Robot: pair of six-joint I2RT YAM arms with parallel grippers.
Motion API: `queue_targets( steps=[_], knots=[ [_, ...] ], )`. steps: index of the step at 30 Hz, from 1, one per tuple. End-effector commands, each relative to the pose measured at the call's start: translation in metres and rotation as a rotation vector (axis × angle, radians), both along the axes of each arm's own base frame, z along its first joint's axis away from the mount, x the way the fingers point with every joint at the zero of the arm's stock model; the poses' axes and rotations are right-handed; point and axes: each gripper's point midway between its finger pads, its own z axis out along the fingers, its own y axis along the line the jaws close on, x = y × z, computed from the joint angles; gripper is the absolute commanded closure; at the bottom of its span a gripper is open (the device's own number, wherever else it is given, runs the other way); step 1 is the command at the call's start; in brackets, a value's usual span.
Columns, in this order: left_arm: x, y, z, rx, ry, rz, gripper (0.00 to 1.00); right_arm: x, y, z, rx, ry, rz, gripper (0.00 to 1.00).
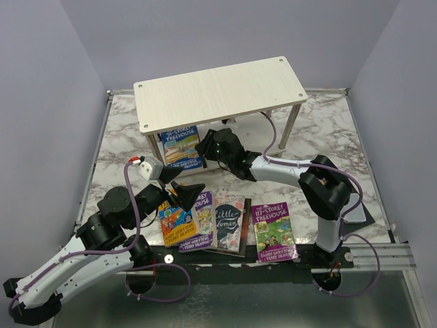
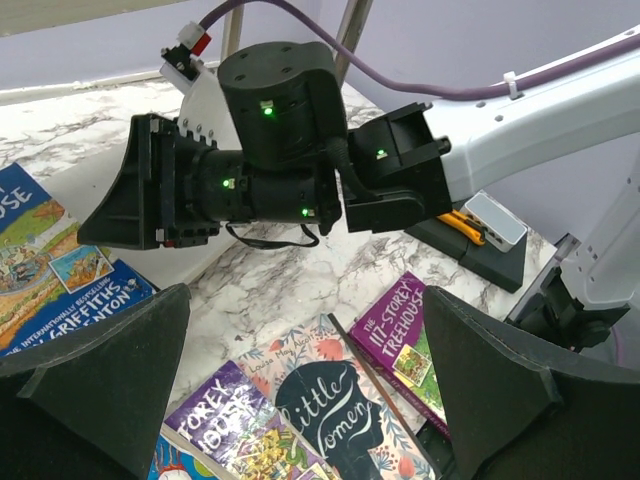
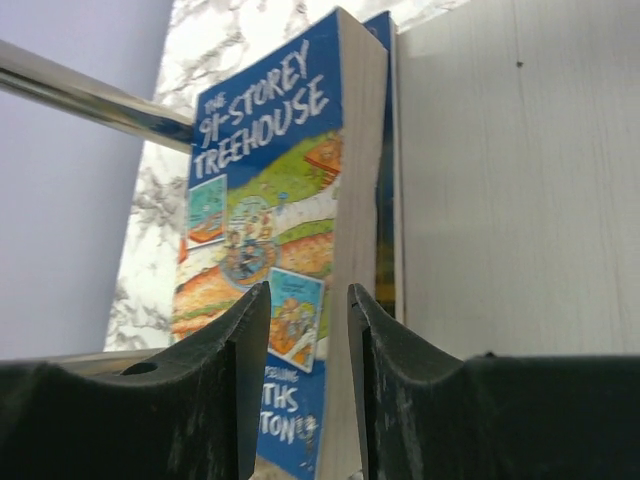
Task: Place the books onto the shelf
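- The blue "91-Storey Treehouse" (image 3: 265,200) was found already on the shelf (image 1: 218,92). It sat on the lower tier, under the top board, against pale wood. What looked like a second blue cover (image 3: 380,28) showed behind it.
- The right gripper (image 3: 308,290) was held just short of that book's near end, jaws narrowly parted, nothing seen between them. The low reach under the top board was judged the reason for the arm's flat, stretched pose.
- The left gripper (image 1: 184,191) was held fully spread and empty, hovering above the orange-and-blue Treehouse book (image 1: 174,224) — judged a staging pose for the next pick.
- Four covers were noted flat on the marble table top (image 1: 321,130), toward its near edge: that one, a purple Treehouse book (image 1: 203,219), "Little Women" (image 1: 229,222) and the purple "117-Storey Treehouse" (image 1: 273,231).
- The first three were seen touching or overlapping, so little free edge was judged available for a finger.
- Open room was noted right of the shelved book, between the shelf legs — the top board's front edge was judged the collision risk on withdrawal.
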Motion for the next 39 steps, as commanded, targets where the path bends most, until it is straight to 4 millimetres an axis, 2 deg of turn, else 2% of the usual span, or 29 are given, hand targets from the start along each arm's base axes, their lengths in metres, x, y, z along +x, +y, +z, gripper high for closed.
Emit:
queue_targets(
  steps=[1,7,18,27,32,34,39],
  knots=[
    [0.0,-0.003,0.001,-0.007,-0.005,-0.014,0.01,0.008,-0.005,-0.022,-0.083,0.01,-0.044,0.61],
    [0.0,-0.003,0.0,-0.004,-0.005,-0.014,0.01,0.007,-0.002,-0.03,-0.083,0.016,-0.024,0.64],
    [0.001,-0.003,0.0,-0.001,-0.005,-0.012,0.01,0.004,0.018,-0.026,-0.072,-0.013,0.077,0.73],
    [0.001,-0.005,-0.002,0.004,-0.002,-0.021,0.01,0.002,0.029,-0.023,-0.066,-0.024,0.134,0.77],
    [0.001,-0.006,-0.003,0.008,0.003,-0.023,0.01,0.0,0.021,-0.016,-0.063,-0.023,0.11,0.75],
    [0.001,-0.007,-0.004,0.008,0.007,-0.022,0.01,-0.002,0.016,-0.01,-0.059,-0.027,0.1,0.69],
    [0.006,-0.009,-0.011,0.025,0.028,-0.006,0.01,-0.015,-0.007,0.006,-0.051,-0.035,0.07,0.61]
  ],
)
